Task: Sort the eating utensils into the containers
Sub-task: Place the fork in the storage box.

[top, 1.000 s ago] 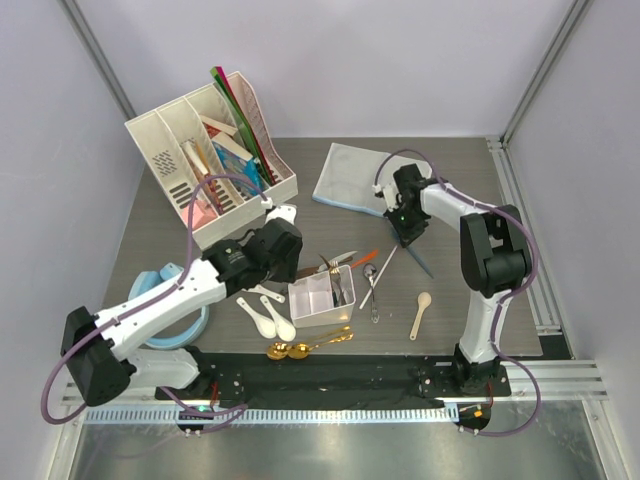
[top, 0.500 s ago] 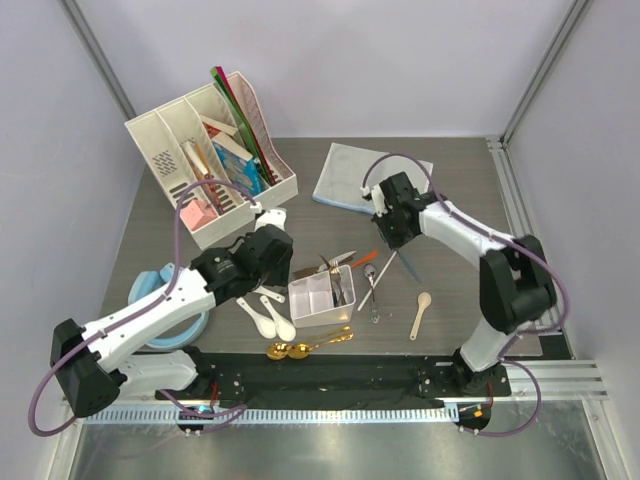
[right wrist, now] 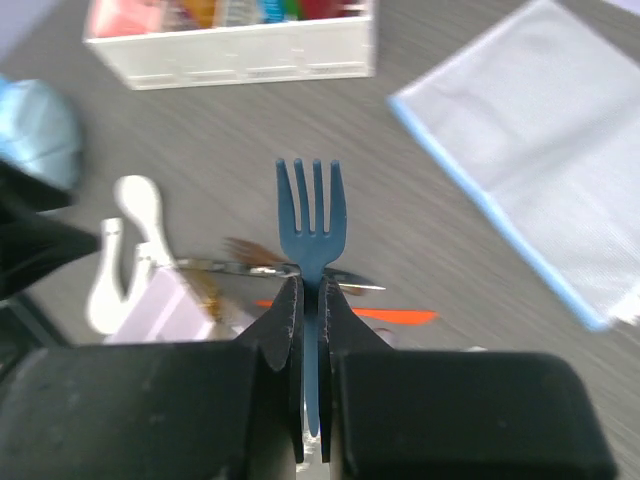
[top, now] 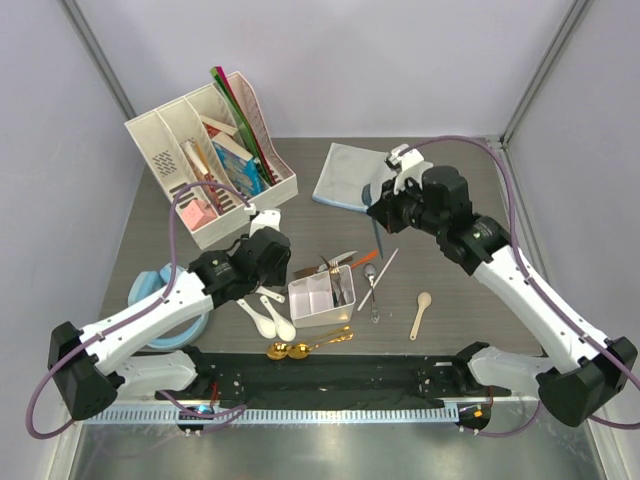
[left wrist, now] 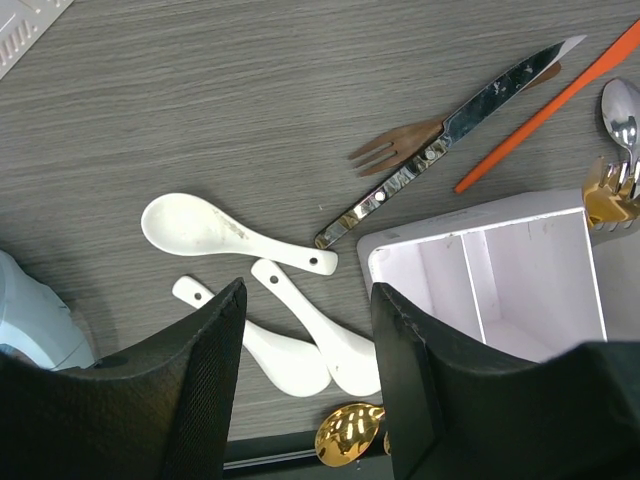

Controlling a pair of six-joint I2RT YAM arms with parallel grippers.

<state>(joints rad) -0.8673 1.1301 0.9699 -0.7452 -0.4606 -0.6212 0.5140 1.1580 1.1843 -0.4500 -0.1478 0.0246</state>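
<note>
My right gripper (right wrist: 311, 290) is shut on the handle of a blue fork (right wrist: 311, 212), held in the air with its tines pointing away. In the top view this gripper (top: 380, 208) hangs beside the cloth, apart from the white divided container (top: 322, 297). My left gripper (left wrist: 307, 290) is open just above three white ceramic spoons (left wrist: 220, 228) that lie left of the container (left wrist: 480, 215). A silver knife (left wrist: 440, 145), a wooden fork (left wrist: 395, 145) and an orange-handled piece (left wrist: 545, 110) lie behind the box. Gold spoons (top: 300, 347) lie in front of it.
A white desk organiser with books (top: 215, 150) stands at the back left. A grey-blue cloth (top: 350, 178) lies at the back. A light blue object (top: 165, 300) sits at the left. A wooden spoon (top: 421, 312) and silver pieces (top: 372, 285) lie right of the box.
My right gripper closed on the blue fork and lifted it off the table, the arm swinging up and back. My left gripper moved slightly nearer, over the white spoons.
</note>
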